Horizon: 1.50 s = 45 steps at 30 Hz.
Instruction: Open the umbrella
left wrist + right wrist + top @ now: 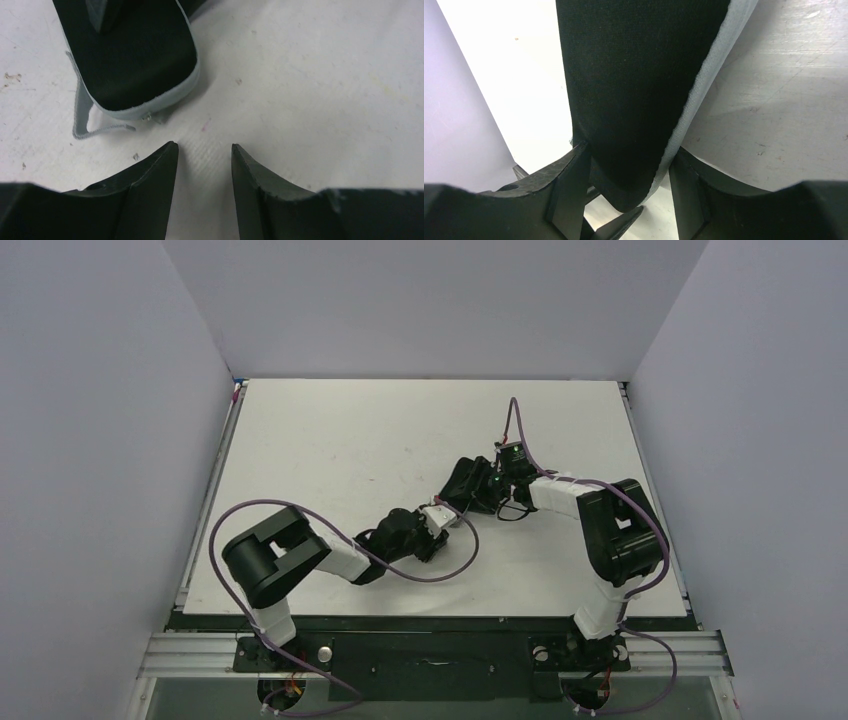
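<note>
Black fabric edged in pale grey fills the right wrist view: a panel of the umbrella (634, 90) runs down between the 2 fingers of the right tool (629, 165). Both fingers press against it, the left one on the black face and the right one on the pale hem, so this tool is clenched on the canopy. Behind it the white table (774, 100) shows scuffs and scratches.

The top external view gives the place but little detail. There the umbrella (466, 480) is only a small dark bundle near the middle of the table (330, 430), somewhat nearer the right edge than the left and about midway between the near and far edges. The right tool (488, 492) meets it from the right-edge side. The left tool (450, 508) points at it from the near-left side.

Only the left wrist view shows that the left tool (202, 150) is released. Its 2 fingers stand apart with bare table (325, 75) between them, and they hold nothing. The tips are just short of the umbrella (135, 55), seen here as a rounded black flap with a pale rim. This view also shows a thin grey loop strap (80, 117) lying on the table beside the flap, which neither of the other views shows.
</note>
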Each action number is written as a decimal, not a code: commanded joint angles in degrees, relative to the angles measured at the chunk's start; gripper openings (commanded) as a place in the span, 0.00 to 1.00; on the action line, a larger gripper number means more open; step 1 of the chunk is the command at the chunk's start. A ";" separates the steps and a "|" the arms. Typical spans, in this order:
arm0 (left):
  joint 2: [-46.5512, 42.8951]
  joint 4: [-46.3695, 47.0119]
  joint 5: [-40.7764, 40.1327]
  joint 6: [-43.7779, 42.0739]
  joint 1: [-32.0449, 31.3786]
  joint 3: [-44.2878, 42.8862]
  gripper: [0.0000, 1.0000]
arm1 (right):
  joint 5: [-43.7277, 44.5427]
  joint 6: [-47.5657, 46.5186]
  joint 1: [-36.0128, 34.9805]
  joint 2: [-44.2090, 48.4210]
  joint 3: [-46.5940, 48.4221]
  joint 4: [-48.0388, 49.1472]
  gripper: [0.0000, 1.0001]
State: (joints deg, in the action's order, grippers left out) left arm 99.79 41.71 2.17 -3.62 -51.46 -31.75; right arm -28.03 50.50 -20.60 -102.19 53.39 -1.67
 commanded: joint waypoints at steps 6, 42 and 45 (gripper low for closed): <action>7.76 1.59 -8.59 3.26 1.24 -7.01 0.37 | 8.14 -1.17 0.32 -0.39 -1.62 -4.44 0.00; 10.29 3.94 1.19 4.91 -0.02 -9.43 0.00 | 7.67 8.17 -0.97 -1.20 -2.85 5.60 0.00; 8.11 3.47 1.98 5.30 2.80 -7.41 0.00 | 7.98 6.72 0.16 -0.05 -3.85 5.00 0.00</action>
State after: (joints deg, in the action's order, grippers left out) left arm 109.21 47.00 3.53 -1.39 -52.01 -39.70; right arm -23.22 58.35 -21.08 -102.10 51.57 4.14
